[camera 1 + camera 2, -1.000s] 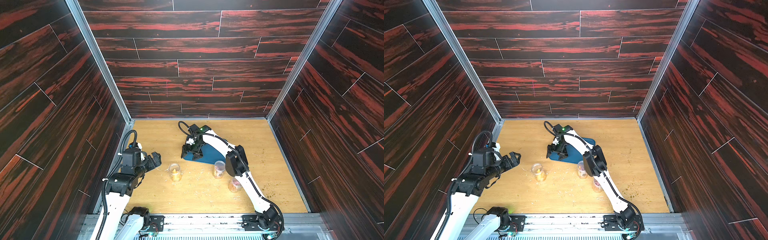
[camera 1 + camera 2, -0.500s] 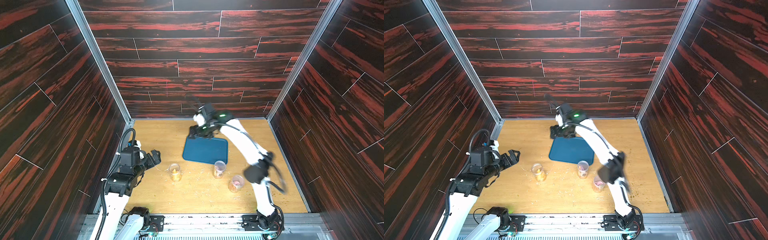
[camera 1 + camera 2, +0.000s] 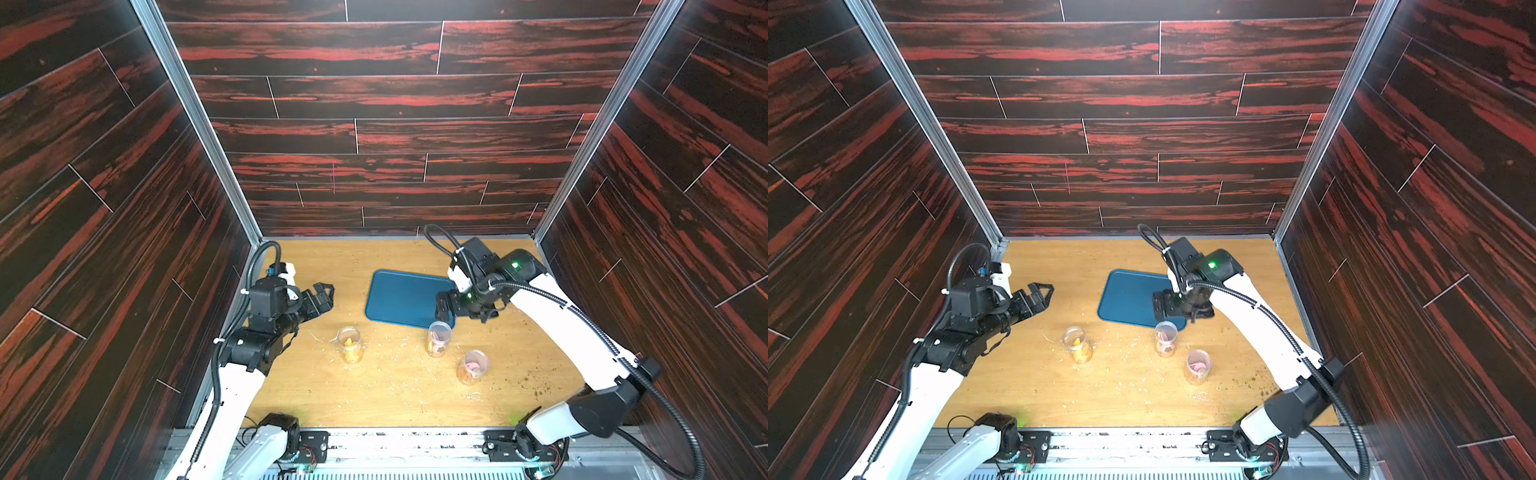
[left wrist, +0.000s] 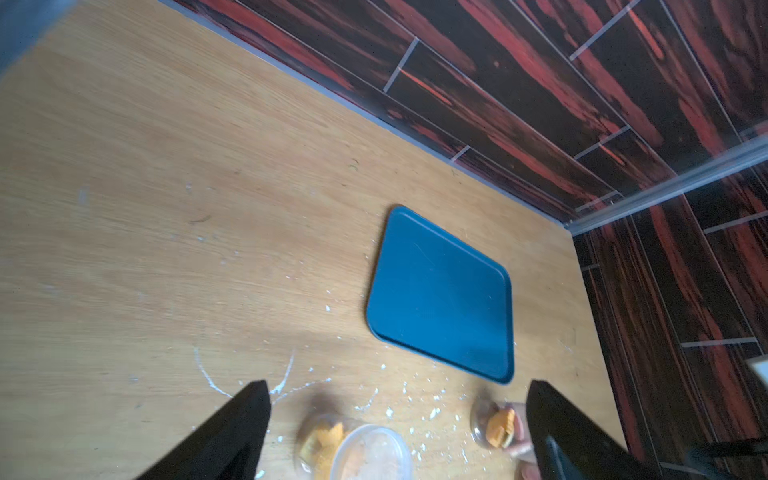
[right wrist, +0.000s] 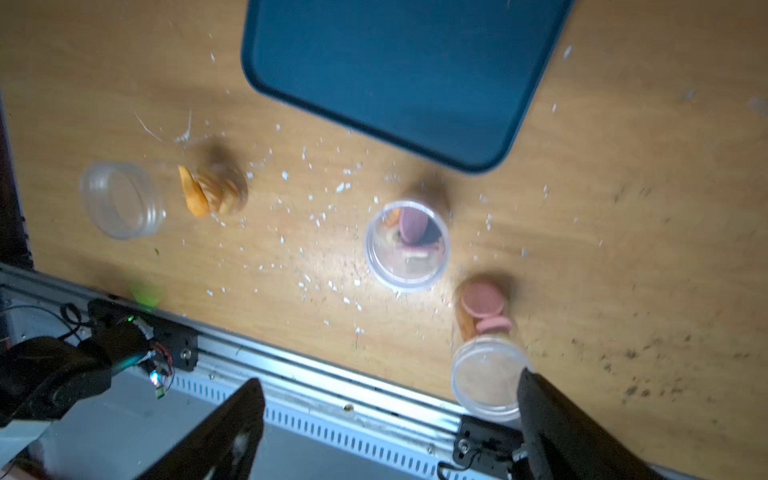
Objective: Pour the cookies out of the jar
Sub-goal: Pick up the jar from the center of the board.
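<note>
Three clear open jars stand in a row on the wooden table in both top views. The left jar (image 3: 349, 345) (image 3: 1077, 345) holds orange cookies (image 5: 212, 191). The middle jar (image 3: 438, 338) (image 5: 407, 245) and the right jar (image 3: 471, 365) (image 5: 486, 353) hold pink and orange cookies. My left gripper (image 3: 326, 297) (image 4: 397, 386) hovers open, up and to the left of the left jar (image 4: 357, 449), holding nothing. My right gripper (image 3: 442, 307) (image 5: 390, 380) hangs open and empty over the tray's near right corner, just behind the middle jar.
A flat blue tray (image 3: 399, 297) (image 4: 440, 295) lies bare behind the jars. Pale crumbs (image 5: 316, 216) are scattered around the jars, darker specks at the right. Dark panelled walls close in three sides; a metal rail (image 5: 332, 395) runs along the front edge.
My right arm has swung from the tray's far left side, past the back wall, to the tray's near right corner, and its jaws have spread wider. The left arm has barely moved.
</note>
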### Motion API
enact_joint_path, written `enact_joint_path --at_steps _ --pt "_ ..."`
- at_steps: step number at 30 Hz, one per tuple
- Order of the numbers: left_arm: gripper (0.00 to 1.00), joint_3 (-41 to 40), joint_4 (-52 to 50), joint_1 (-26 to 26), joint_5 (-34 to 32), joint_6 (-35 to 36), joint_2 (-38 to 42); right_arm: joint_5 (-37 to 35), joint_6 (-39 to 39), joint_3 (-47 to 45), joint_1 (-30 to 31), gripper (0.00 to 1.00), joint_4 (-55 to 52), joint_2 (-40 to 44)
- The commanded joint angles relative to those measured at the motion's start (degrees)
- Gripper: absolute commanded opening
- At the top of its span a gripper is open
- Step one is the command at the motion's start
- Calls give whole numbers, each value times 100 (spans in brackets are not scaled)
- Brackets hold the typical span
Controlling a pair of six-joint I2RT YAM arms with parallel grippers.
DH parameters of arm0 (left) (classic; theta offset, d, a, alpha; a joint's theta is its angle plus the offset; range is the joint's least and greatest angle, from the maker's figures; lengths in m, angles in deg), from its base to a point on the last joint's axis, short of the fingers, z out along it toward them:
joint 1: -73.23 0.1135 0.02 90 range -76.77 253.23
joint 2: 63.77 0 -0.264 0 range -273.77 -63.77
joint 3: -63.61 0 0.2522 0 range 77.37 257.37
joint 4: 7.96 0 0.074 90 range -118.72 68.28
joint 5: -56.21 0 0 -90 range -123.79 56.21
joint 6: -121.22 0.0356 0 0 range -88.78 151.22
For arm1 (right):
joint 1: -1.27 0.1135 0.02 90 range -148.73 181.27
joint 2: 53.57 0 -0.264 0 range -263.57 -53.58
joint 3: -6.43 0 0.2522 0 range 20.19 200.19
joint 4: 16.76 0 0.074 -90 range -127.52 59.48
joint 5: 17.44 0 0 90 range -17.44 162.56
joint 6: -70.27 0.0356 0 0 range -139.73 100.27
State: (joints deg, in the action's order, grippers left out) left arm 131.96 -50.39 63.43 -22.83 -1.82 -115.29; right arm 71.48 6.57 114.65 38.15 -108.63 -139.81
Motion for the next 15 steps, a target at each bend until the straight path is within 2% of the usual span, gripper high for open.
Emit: enact_joint_path --at_steps 1,7,15 --pt "100 -81 69 -48 143 -55 -16 262 200 -279 30 99 -134 195" --pt "100 -238 156 -49 195 -166 -41 -40 91 -617 157 98 -9 -75" --pt "100 -124 -39 -48 126 -124 23 205 -7 -560 299 98 680 -829"
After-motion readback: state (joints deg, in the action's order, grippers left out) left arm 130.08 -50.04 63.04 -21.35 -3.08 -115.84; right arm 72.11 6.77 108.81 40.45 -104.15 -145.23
